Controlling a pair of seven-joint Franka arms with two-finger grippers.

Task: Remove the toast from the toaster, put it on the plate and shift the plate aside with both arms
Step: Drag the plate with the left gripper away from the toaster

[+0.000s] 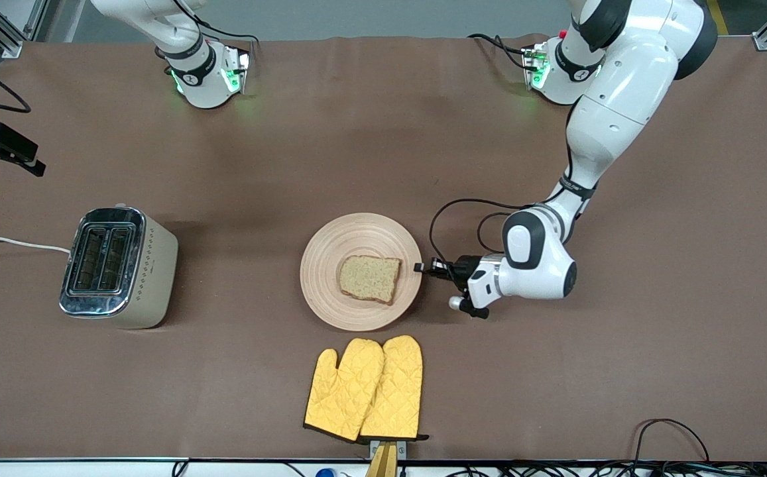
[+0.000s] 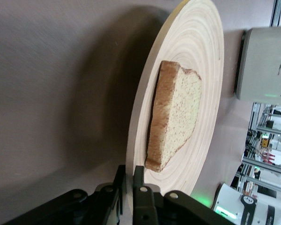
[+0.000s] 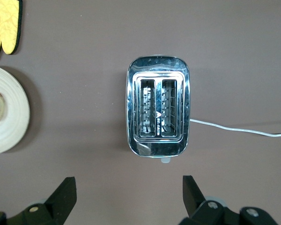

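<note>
1. Light brown speckled toast slice with a darker crust [image 1: 370, 278] lies flat on the round pale wooden plate [image 1: 330, 291], toward the edge at the left arm's end; both slots of the cream-and-chrome toaster [image 1: 117, 267] stand empty.
2. Left gripper [image 1: 431, 267] is low at the plate's rim on the left arm's end, jaws clenched on that rim, as the left wrist view shows [image 2: 129, 185]. The toast sits just inward of the pinch, apart from the fingers.
3. Right gripper [image 3: 129, 194] hangs over the toaster, jaws spread wide and holding nothing; it waits.
4. Judgement: toast is delivered, so the plate shift remains. The left arm is the nearer one; the rim toward the toaster is unheld.
5. Yellow quilted oven mitts [image 1: 366, 387] lie nearer the front camera than the plate.
</note>
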